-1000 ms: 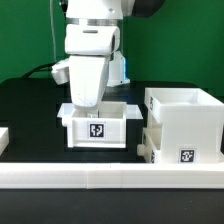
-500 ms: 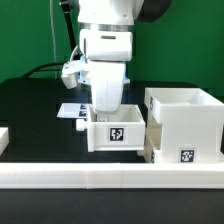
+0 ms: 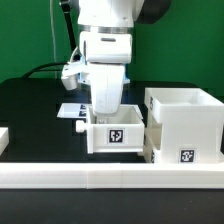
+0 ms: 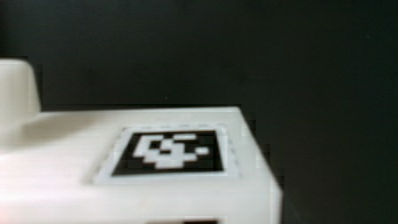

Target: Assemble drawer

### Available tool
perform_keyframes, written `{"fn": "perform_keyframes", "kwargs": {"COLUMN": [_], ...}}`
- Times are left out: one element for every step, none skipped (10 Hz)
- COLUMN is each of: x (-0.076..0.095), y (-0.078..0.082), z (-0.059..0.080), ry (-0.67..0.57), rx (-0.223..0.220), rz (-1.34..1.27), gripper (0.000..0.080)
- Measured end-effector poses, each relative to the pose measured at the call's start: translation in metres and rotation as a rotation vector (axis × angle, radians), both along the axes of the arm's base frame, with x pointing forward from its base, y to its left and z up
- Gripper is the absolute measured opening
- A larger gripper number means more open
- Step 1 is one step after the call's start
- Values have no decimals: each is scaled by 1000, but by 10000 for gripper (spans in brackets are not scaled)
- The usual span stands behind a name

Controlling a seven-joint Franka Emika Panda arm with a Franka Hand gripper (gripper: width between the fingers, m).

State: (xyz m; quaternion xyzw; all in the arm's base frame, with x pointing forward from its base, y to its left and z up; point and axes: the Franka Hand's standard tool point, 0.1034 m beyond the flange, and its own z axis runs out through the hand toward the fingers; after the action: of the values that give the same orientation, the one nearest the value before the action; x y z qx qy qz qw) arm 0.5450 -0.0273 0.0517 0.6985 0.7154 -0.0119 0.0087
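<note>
In the exterior view a small white open-top tray (image 3: 116, 136) with a square tag on its front stands on the black table. It sits right beside the large white open housing (image 3: 186, 118), which also carries a tag low on its front. My gripper (image 3: 106, 104) reaches down into the tray from above, and its fingertips are hidden behind the tray's wall. It appears shut on a part of the tray behind that wall. In the wrist view the tray's tagged wall (image 4: 169, 152) fills the lower part, very close. No fingers show there.
A long white border wall (image 3: 100, 179) runs along the front. The marker board (image 3: 70, 110) lies flat behind the tray on the exterior view's left. Another white part (image 3: 3, 140) peeks in at the left edge.
My gripper and the small tray moved together toward the exterior view's right, up to the housing. Over the last half second they have hardly moved.
</note>
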Motion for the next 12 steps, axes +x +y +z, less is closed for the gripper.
{"fn": "perform_keyframes", "kwargs": {"x": [0,0,0,0,1,3,5,6,7,7,6,5], "y": [4,6,9,12,14,14,16,18,19,20,21,22], "z": [0,0,0,0,1,2,4,4,5,6,6,4], "ry": [1,1,1,1,-1,-3,-4,-6,-8,-6,-4,-2], "rx": [2,4,5,7,9,8,8,9,10,10,11,12], "rz": [3,4,6,10,14,12,11,10,10,8,7,7], "gripper": [44,44,44,44,44,44,44,44,44,44,44,44]}}
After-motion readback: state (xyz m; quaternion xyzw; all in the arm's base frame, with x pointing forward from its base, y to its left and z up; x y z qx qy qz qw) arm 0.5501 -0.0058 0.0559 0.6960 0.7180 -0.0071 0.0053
